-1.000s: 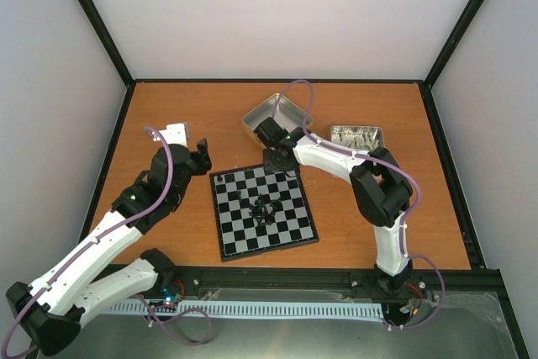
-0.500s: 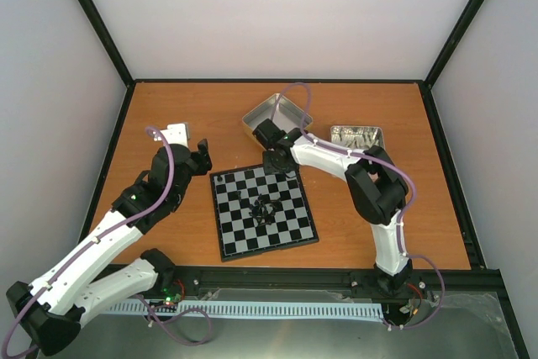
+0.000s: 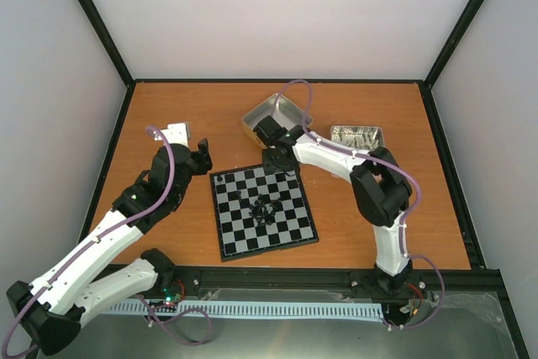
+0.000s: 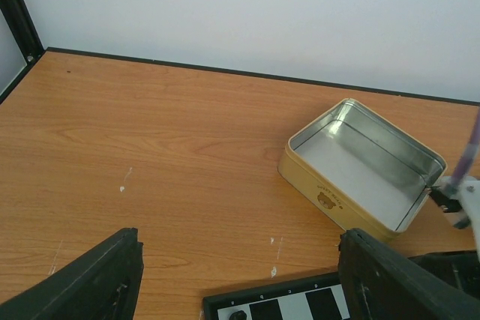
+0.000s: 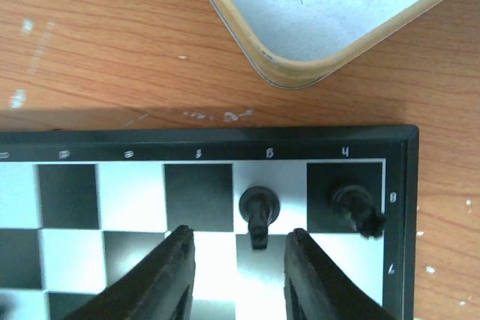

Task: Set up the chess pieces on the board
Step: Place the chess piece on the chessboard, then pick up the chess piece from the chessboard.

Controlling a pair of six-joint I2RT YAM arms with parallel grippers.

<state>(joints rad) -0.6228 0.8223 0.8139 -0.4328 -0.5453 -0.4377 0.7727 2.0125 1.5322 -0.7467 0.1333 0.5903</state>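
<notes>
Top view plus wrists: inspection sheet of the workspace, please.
Surface: wooden table, faint white scuffs.
Job's things: board sits slightly askew; chess pieces bunched mid-board, two on the far row, one at the far-left corner.
Clutter: open empty tin; second tin holding pale pieces.
Grippers: left gripper open, off the board's far-left corner; right gripper open, fingers either side of a far-row piece.
Cables: purple cables along both arms; one arches over the empty tin.
Surroundings: white walls, black frame.

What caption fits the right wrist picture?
Right gripper open around a black chess piece at the edge of the board, tin beyond.
</notes>
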